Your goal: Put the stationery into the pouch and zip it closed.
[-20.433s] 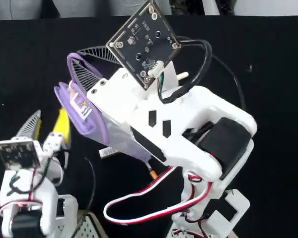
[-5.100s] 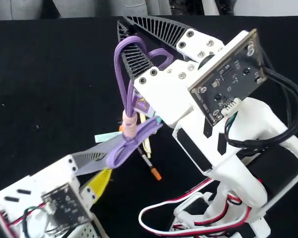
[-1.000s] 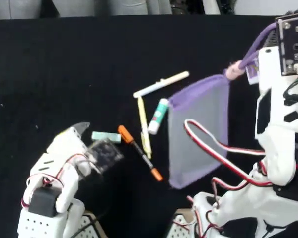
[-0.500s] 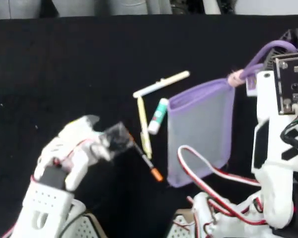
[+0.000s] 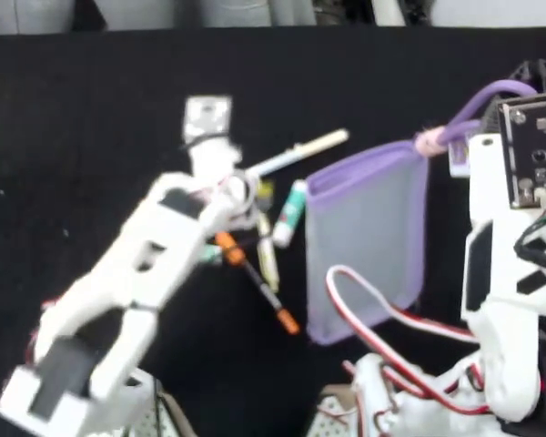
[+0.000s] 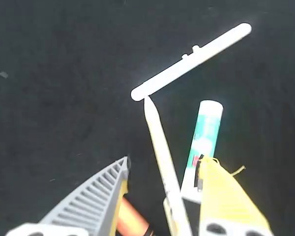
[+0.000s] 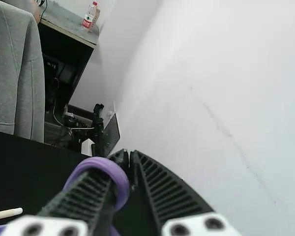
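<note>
Dangling flat translucent purple pouch (image 5: 369, 241)

The room's light is soft and even, falling from above. The black table (image 5: 91, 109) swallows it and shows almost no shadows. The left arm (image 5: 155, 255) comes up bright, close to glare, and the white pen (image 6: 191, 59) glows against the dark cloth. The pouch (image 5: 364, 246) looks pale and flat. Behind the right gripper (image 7: 129, 156), whose ribbed fingers (image 7: 162, 191) stand dark, the wall (image 7: 226, 73) is brightly, evenly lit.
</note>
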Motion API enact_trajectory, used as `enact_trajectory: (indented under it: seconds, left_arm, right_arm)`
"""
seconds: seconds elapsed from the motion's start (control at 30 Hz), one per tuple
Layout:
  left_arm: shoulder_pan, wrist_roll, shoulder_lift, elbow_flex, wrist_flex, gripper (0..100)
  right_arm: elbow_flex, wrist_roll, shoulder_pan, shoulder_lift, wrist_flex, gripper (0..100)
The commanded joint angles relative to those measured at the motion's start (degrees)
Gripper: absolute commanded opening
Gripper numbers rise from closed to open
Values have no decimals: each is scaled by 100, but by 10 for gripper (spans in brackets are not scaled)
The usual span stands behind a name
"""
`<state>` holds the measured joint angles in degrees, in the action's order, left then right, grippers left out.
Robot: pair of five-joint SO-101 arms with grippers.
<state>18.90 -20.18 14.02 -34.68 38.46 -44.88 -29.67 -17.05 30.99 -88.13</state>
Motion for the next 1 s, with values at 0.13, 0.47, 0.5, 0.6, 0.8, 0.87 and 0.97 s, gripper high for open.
enact_trajectory:
  seconds: [0.13, 0.47, 0.5, 0.6, 0.8, 0.87, 0.97]
  left_arm:
    - [66, -914, -1108, 532, -1363, 231]
    - [145, -1222, -1952, 840, -1626, 234]
    - [154, -1301, -2136, 963, -1626, 235]
    - [127, -1327, -2655, 1314, -1618, 233]
    - [154, -1310, -3033, 1560, -1618, 230]
    - [110, -1319, -3068, 1596, -1626, 230]
    - [84, -1319, -3086, 1622, -1618, 227]
  right_arm:
    - [-13, 149, -53, 84, -237, 11]
    - [-40, 360, -53, 84, -255, 11]
    - [-40, 360, -53, 84, -255, 11]
    - [-40, 360, -70, 84, -255, 11]
    - [4, 334, -88, 242, -255, 11]
    - [4, 334, -88, 374, -255, 11]
    - [4, 325, -70, 593, -255, 11]
